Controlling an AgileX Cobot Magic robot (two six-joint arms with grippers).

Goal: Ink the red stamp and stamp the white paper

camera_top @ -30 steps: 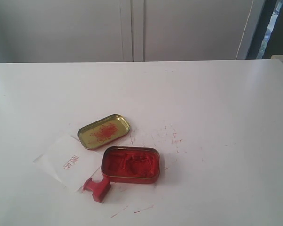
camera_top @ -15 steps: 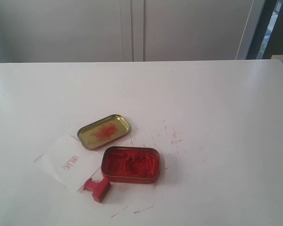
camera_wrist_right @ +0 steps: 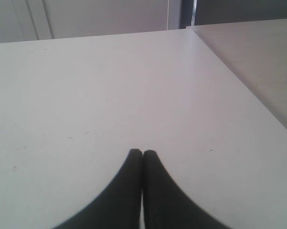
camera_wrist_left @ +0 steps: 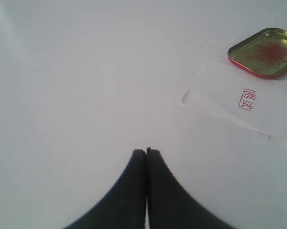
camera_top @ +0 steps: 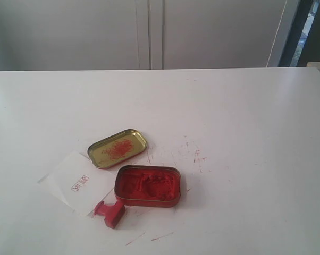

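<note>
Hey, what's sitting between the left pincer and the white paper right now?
Nothing. In the left wrist view, only bare tabletop separates the shut left pincer from the white paper.

One red stamp (camera_top: 110,212). One white paper (camera_top: 67,175), with one red imprint (camera_top: 80,183). One open ink tin (camera_top: 148,186). One gold lid (camera_top: 117,147). One white table (camera_top: 245,117). Two grippers: left gripper (camera_wrist_left: 146,151), right gripper (camera_wrist_right: 142,152).

white paper (camera_wrist_left: 239,102): cut by picture edge | gold lid (camera_wrist_left: 265,51): corner cut off | print (camera_wrist_left: 247,99): unreadable
</note>
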